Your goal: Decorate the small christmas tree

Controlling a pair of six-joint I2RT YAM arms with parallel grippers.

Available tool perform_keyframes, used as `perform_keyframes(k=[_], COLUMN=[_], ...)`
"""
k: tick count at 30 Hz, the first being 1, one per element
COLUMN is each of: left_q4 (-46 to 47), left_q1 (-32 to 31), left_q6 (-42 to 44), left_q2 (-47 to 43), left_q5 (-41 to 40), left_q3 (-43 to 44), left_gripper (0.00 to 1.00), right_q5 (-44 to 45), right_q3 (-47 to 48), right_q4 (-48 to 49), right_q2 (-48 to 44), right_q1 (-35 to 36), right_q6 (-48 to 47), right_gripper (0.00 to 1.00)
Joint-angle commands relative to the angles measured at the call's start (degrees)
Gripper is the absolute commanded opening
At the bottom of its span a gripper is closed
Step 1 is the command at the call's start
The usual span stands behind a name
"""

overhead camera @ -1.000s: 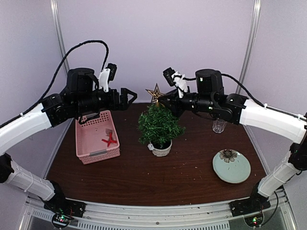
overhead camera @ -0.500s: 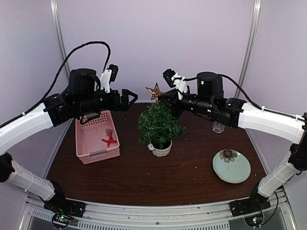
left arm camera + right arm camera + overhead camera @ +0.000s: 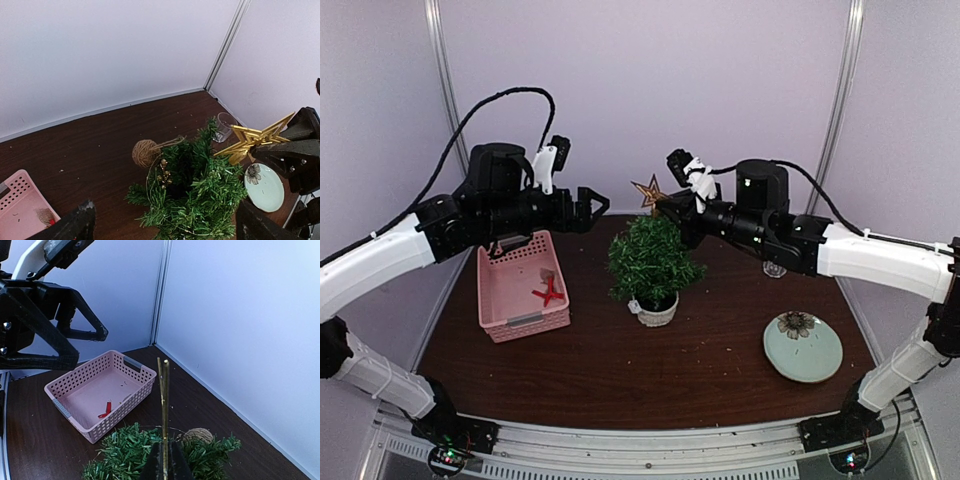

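Nearest the bottom of the top view, a bare stretch of dark wooden table [image 3: 620,375] runs across the frame, and at its lower right lies a pale green plate [image 3: 803,347] with a flower printed on it. Just past that, in the middle of the frame, the small christmas tree [image 3: 653,262] stands upright in its round white pot [image 3: 657,312], well apart from the plate. Left of it sits a pink perforated basket [image 3: 520,285] with a small red ornament [image 3: 549,293] lying inside. A clear glass [image 3: 777,268] stands at the right, partly hidden behind the right arm. Above the tree's right side, the right gripper [image 3: 665,205] is clenched on a gold star [image 3: 647,192], which hangs just over the treetop; in the right wrist view the star shows edge-on, rising from the closed fingers. Upper left of the tree, the left gripper [image 3: 594,206] hangs released, its jaws spread wide and grasping nothing, pointing toward the star. In the left wrist view a ball of twine [image 3: 144,152] hangs on the tree. Pale walls close the back.
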Motion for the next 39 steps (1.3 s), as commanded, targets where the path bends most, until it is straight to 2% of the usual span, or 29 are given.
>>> perform_keyframes(k=[1, 39], left_q4=[1.6, 0.8], left_q1=[0.4, 0.8], left_q6=[0.9, 1.9], left_q2=[0.4, 0.4], left_q5=[0.4, -0.1], left_q3=[1.8, 1.5], left_gripper=[0.98, 0.98], right_q5=[1.8, 0.0], right_q3=[-0.9, -4.5], right_q4=[4.9, 10.7], right_q2=[-2.1, 0.9], right_q1=[-0.5, -1.1], right_q6=[0.0, 4.6], right_gripper=[0.0, 0.0])
